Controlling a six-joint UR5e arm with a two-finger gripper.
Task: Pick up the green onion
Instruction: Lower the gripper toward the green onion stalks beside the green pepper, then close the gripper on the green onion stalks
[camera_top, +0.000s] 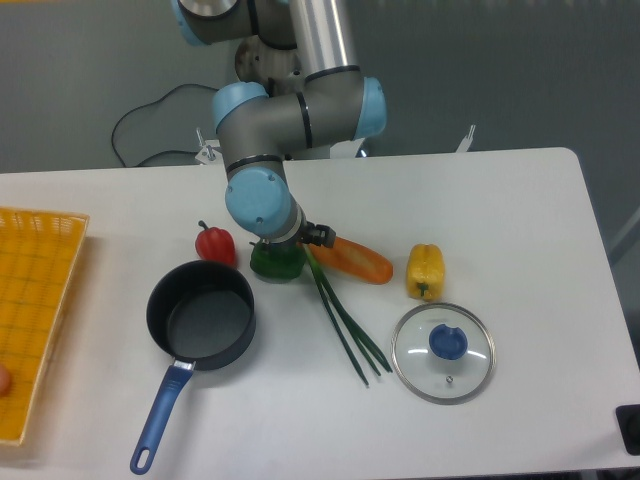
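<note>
The green onion (346, 322) lies on the white table, its thin dark green stalks running from beside the carrot's left end down and right towards the glass lid. Its upper end is hidden by the arm. The arm's wrist (262, 200) hangs low over the green bell pepper (277, 262), just left of the onion's upper end. The gripper is below the wrist and its fingers are hidden, so I cannot tell if they are open or hold anything.
An orange carrot (357, 261) lies right of the wrist, touching the onion's top. A red pepper (215, 243), a yellow pepper (425, 271), a dark pot with a blue handle (200, 315), a glass lid (443, 352) and a yellow basket (35, 300) stand around.
</note>
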